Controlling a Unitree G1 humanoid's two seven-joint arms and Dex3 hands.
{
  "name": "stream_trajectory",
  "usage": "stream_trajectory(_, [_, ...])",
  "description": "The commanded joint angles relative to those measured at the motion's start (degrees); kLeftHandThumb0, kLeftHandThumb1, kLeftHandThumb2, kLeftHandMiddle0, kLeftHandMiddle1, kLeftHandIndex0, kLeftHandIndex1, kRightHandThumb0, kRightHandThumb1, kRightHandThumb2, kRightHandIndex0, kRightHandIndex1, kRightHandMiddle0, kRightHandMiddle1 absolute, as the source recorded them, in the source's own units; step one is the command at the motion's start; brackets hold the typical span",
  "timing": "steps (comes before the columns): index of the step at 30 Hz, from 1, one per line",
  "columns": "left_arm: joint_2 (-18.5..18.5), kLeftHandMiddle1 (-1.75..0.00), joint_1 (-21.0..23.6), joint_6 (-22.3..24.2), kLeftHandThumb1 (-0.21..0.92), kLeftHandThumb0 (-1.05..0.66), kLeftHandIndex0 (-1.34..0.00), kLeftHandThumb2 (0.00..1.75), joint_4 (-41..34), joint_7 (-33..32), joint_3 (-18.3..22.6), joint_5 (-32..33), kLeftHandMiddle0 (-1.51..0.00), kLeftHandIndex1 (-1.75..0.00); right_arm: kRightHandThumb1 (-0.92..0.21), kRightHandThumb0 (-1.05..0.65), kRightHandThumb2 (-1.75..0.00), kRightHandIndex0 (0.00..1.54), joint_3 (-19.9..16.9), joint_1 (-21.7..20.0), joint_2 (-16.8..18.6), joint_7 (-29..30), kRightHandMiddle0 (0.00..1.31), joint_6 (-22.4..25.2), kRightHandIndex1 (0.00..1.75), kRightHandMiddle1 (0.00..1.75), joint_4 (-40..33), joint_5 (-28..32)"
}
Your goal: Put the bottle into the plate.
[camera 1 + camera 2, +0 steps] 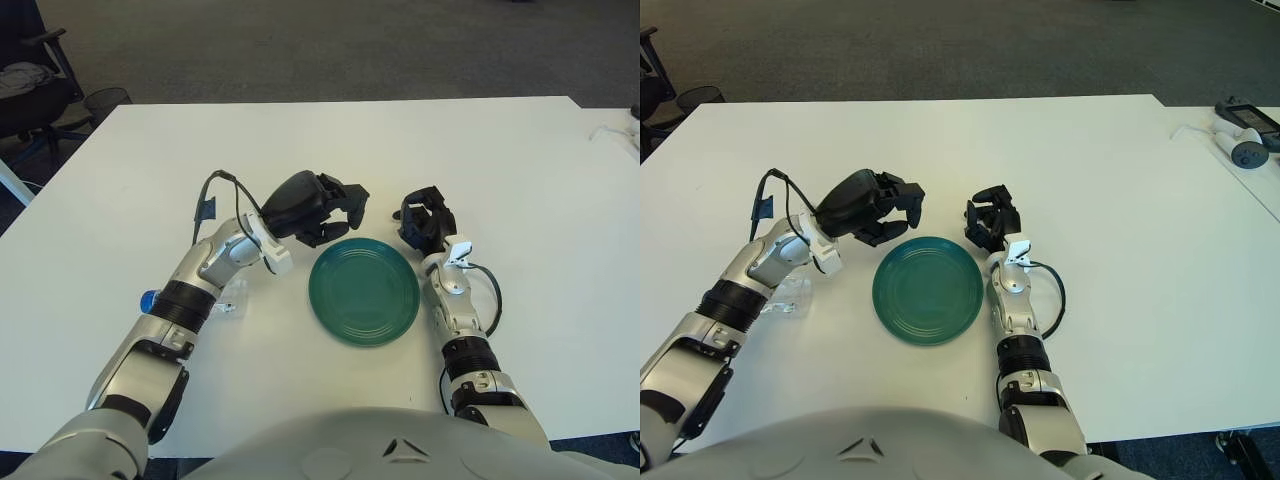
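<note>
A green plate (365, 325) lies on the white table (330, 150) in front of me. A clear plastic bottle (231, 299) with a blue cap (150, 297) lies on its side to the left of the plate, mostly hidden under my left forearm. My left hand (335, 212) hovers just beyond the plate's far-left rim, with its fingers curled nearly shut and nothing in them. It is well to the right of the bottle. My right hand (423, 222) shows beside the plate's far-right rim, fingers relaxed and empty.
A white device with a cable (1240, 140) lies at the table's far right edge. Off the table at the far left stand an office chair (30, 85) and a wire bin (108, 100).
</note>
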State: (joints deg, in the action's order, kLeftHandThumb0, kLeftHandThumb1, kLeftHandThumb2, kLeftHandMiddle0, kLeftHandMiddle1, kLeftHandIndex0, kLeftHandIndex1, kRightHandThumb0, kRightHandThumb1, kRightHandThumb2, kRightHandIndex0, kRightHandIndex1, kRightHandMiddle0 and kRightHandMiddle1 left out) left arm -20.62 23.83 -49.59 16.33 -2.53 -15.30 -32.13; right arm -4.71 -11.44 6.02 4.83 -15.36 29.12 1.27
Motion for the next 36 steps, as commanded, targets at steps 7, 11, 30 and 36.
stream_trajectory(7, [-10.09,-1.75,3.79,6.62,0.64,-0.4,-0.41,0.86,-6.31,13.74,5.44,13.68,-0.36,-1.7,-0.66,-0.01,-0.8,0.42,0.17,3.02,-0.34,-0.3,0.33,3.79,1.45,1.75,3.7,0.11])
stream_trajectory(11, [-18.14,-1.57,3.63,15.8,0.86,-0.77,-0.09,0.48,-17.43,26.36,6.81,18.02,-0.07,-1.59,-0.66,-0.01,-0.8,0.45,-0.52,1.62,-0.93,-0.92,0.31,3.4,1.44,1.75,6.81,0.71])
stream_trajectory(30, [-30.26,-0.48,9.96,29.87,0.92,-1.01,0.0,0.79,-31.69,48.37,5.81,12.69,-0.07,-0.49,-0.62,-0.01,-0.85,0.48,-1.87,-1.29,-1.32,-3.07,0.31,0.31,1.45,1.74,14.04,1.48])
stream_trajectory(36, [-31.78,-0.37,10.83,27.77,0.92,-1.01,0.0,0.83,-32.01,49.2,7.1,12.32,-0.15,-0.56,-0.64,-0.01,-0.82,0.47,-2.0,-1.8,-1.31,-3.84,0.3,-0.62,1.43,1.74,15.59,1.52])
